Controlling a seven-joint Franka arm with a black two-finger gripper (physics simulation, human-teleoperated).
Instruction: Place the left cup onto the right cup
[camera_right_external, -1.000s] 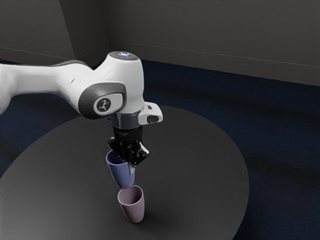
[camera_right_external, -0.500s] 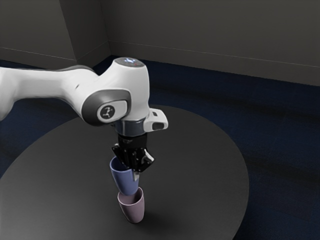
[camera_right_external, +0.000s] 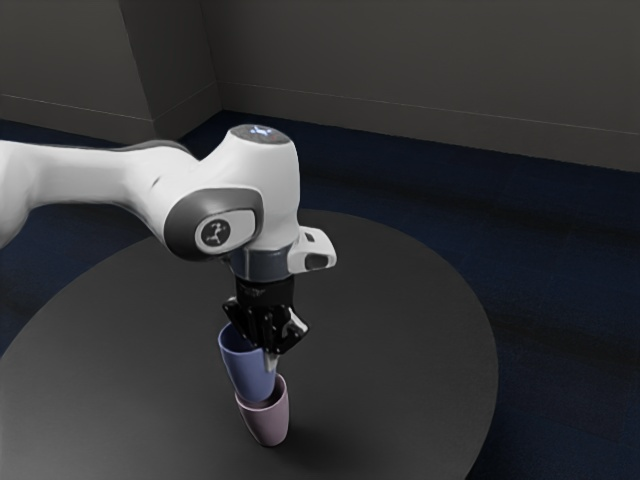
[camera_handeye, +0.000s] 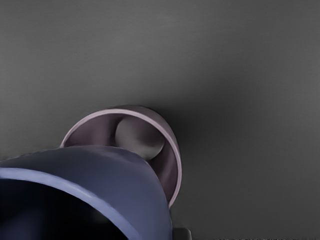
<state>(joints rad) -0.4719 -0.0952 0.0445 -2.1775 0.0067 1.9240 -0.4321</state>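
Two fingers of your gripper (camera_right_external: 266, 342) were pinched on the blue cup (camera_right_external: 247, 366), clamping its wall at the rim from both sides. The blue cup hung tilted, its mouth leaning off to the exterior view's left of the pink cup (camera_right_external: 266, 418) and its lower end dipped into the pink cup's mouth. You couldn't tell from the exterior view whether its base had reached the pink cup's floor. Most of the blue body stood above the pink rim.

The pink cup stood upright on the round dark table (camera_right_external: 400, 330), which spread out around it, mostly behind it and toward the exterior view's right.

In the wrist view you got the blue cup (camera_handeye: 90, 185) large and blurred just under the hand, overlapping part of the pink cup (camera_handeye: 172, 155). The pink cup's inner floor showed past the blue wall as a pale disc.

The gripper sat just above the pink cup. The white arm (camera_right_external: 120, 185) ran off from there, up and toward the exterior view's left.
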